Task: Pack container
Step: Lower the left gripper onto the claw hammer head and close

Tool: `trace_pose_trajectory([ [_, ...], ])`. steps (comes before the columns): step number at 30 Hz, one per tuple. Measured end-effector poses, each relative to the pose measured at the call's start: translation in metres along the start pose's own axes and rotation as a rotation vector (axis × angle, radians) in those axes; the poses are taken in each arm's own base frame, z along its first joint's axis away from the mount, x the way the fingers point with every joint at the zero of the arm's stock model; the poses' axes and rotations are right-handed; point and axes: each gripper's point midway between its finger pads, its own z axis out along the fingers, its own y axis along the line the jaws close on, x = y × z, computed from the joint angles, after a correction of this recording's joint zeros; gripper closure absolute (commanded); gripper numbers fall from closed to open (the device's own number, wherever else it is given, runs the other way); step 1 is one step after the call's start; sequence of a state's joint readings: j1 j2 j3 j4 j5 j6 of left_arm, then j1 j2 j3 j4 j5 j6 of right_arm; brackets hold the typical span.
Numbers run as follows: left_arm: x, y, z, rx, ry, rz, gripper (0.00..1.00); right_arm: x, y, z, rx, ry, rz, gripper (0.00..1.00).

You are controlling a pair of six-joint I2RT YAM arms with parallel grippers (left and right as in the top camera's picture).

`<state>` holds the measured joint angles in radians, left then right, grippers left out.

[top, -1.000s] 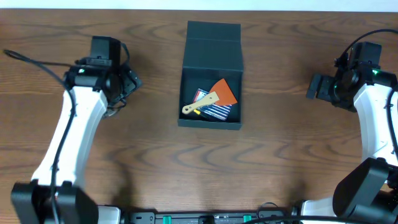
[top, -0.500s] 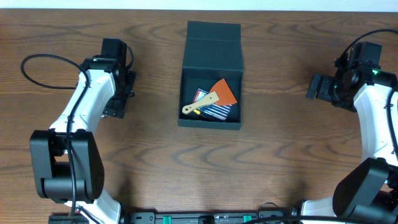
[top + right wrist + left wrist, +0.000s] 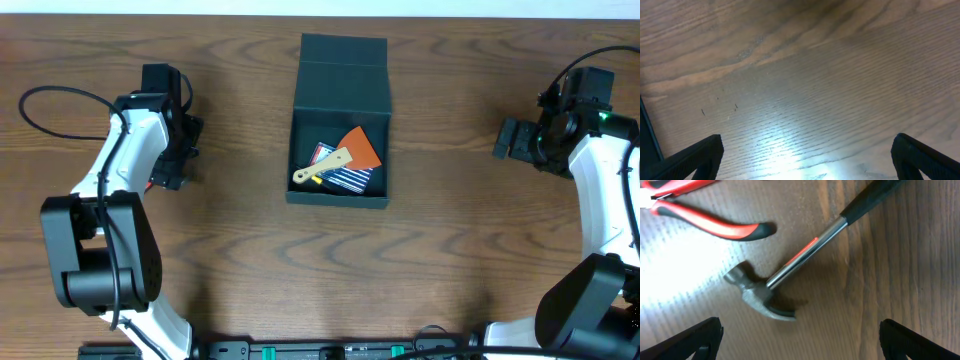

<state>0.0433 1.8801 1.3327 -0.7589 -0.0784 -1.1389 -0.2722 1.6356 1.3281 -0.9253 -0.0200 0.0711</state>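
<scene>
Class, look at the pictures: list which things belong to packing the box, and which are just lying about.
Belong to the job: the box; the scraper, orange card and striped packet already in it; probably the hammer and pliers under the open left gripper.
Just there: the table; the black cable loop.

White arm links point(image 3: 125, 160), black joints point(image 3: 100, 265), cables point(image 3: 60, 89), fingers point(image 3: 695, 340).

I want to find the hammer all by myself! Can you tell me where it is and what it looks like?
Go to the left side of the wooden table, under the open left gripper. The hammer lies flat there beside the pliers. It alone has a grey claw head and shiny steel neck; the pliers have red handles.
</scene>
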Motion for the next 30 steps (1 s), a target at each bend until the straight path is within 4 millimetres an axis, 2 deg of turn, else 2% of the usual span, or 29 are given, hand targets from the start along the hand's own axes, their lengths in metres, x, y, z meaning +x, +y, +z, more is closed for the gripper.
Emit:
trace_pose_trajectory([
  [14,0.005,0.0,0.028,-0.036,0.021,-0.012,0.01,0.0,0.0,0.0,0.0,0.0,-0.008,0.01],
  [24,0.006,-0.003,0.03,-0.025,0.029,-0.062,0.02,0.0,0.0,0.0,0.0,0.001,-0.012,0.01],
  [30,0.003,0.004,0.036,-0.042,0.039,-0.083,0.02,0.0,0.0,0.0,0.0,0.001,-0.015,0.01],
])
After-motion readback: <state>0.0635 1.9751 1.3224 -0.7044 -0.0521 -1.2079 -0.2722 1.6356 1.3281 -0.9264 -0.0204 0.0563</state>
